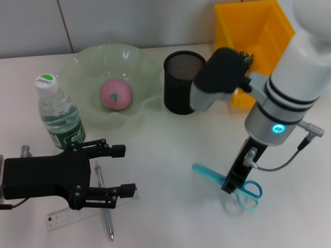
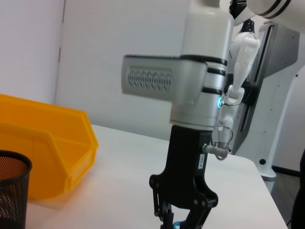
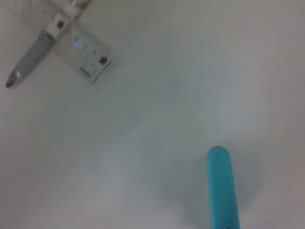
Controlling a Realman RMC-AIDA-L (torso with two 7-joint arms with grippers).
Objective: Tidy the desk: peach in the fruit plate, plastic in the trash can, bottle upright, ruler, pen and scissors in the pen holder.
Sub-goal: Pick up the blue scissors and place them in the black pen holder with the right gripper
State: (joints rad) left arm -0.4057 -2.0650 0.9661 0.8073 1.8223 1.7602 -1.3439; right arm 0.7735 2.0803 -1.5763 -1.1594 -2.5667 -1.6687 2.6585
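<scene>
right gripper (image 1: 231, 185): lowered onto the scissors (image 1: 227, 182) at the desk's front right, black fingers straddling the middle of the tool where blades meet handles; whether the jaws are pressed against it or only around it cannot be told. left wrist view shows the same gripper (image 2: 183, 220) from the side, fingers pointed down at the tabletop, a sliver of blue between them.

scissors: blue sheathed blades pointing toward the robot's left, teal handle loops toward its right, seen against the white desk (image 1: 170, 155).

left gripper (image 1: 121, 170): low over the front left of the desk, jaws wide apart, holding nothing, directly above the pen (image 1: 105, 206) and the clear ruler (image 1: 67, 216), which lie crossed beneath it.

pen holder (image 1: 181, 82): black mesh cup, upright, mid-desk at the back.

fruit plate (image 1: 85, 70): pale green, wavy rim, just beside the holder; pink peach (image 1: 116, 94) inside it.

bottle (image 1: 58, 113): upright, green label, white cap, near the plate's front left.

yellow bin (image 1: 253, 31): back right corner.
</scene>
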